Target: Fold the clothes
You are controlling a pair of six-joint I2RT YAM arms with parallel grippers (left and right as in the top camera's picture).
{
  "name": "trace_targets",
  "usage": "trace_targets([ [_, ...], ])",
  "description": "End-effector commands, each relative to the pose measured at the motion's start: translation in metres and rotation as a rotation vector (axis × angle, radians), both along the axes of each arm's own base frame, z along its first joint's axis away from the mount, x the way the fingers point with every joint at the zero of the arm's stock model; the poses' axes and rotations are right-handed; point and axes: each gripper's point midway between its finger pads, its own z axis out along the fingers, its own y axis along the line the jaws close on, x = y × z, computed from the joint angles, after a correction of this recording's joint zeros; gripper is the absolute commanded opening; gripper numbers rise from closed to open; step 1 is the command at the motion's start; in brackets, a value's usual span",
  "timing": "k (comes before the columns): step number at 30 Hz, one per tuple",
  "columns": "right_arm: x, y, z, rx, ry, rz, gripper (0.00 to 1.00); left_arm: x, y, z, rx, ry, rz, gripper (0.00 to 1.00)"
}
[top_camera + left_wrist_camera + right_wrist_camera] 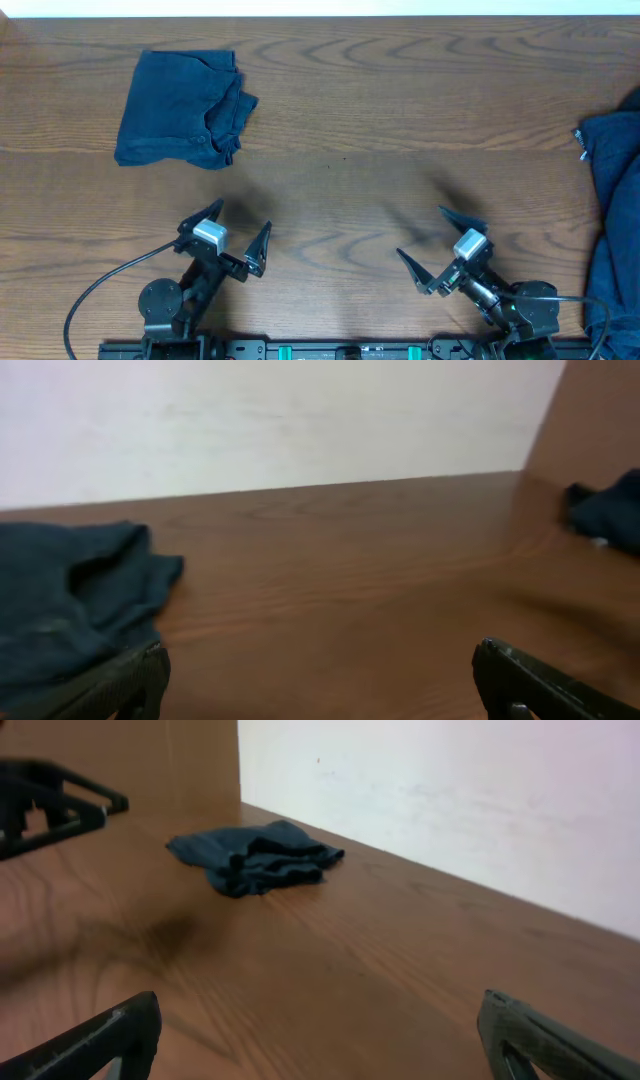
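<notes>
Brown wood-grain table [400, 100] fills the overhead view. One folded pair of navy shorts [183, 108] lies at its far left, and a loose heap of navy shorts [612, 220] drapes the right edge. The left gripper [243, 217] and the right gripper [420, 232] sit near the front edge, both spread wide and empty, well apart from any cloth.

The left wrist view adds a white wall [280, 420] behind the table, with the folded pair just beyond its left fingertip [110, 685].

From the right wrist, the heap is out of sight and the folded pair lies far off.
</notes>
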Motion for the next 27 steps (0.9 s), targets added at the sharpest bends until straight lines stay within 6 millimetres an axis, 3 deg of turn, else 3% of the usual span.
trace_targets([
  [1, -0.004, 0.001, 0.019, 0.105, 0.041, 0.014, 0.99, -0.005, -0.009, -0.006, -0.166, 0.119, -0.044, 0.98],
  [5, -0.002, -0.008, 0.053, 0.117, -0.009, -0.051, 0.99, -0.008, -0.009, 0.021, -0.183, 0.092, -0.047, 0.98],
  [8, 0.008, -0.02, 0.064, 0.103, 0.055, -0.145, 0.99, -0.007, -0.009, 0.043, -0.161, 0.093, -0.044, 0.98],
  [12, 0.025, -0.028, 0.061, 0.048, 0.229, -0.224, 0.99, 0.002, -0.008, 0.056, -0.149, 0.207, -0.033, 0.98],
  [17, 0.055, -0.024, 0.054, -0.041, 0.494, -0.247, 0.99, 0.03, -0.008, 0.079, -0.149, 0.368, -0.023, 0.98],
  [22, 0.095, -0.011, 0.055, -0.135, 0.715, -0.22, 0.99, 0.057, -0.009, 0.11, -0.155, 0.476, -0.024, 0.98],
  [27, 0.125, 0.008, 0.049, -0.135, 0.872, -0.153, 0.99, 0.063, -0.028, 0.132, -0.192, 0.515, -0.161, 0.98],
])
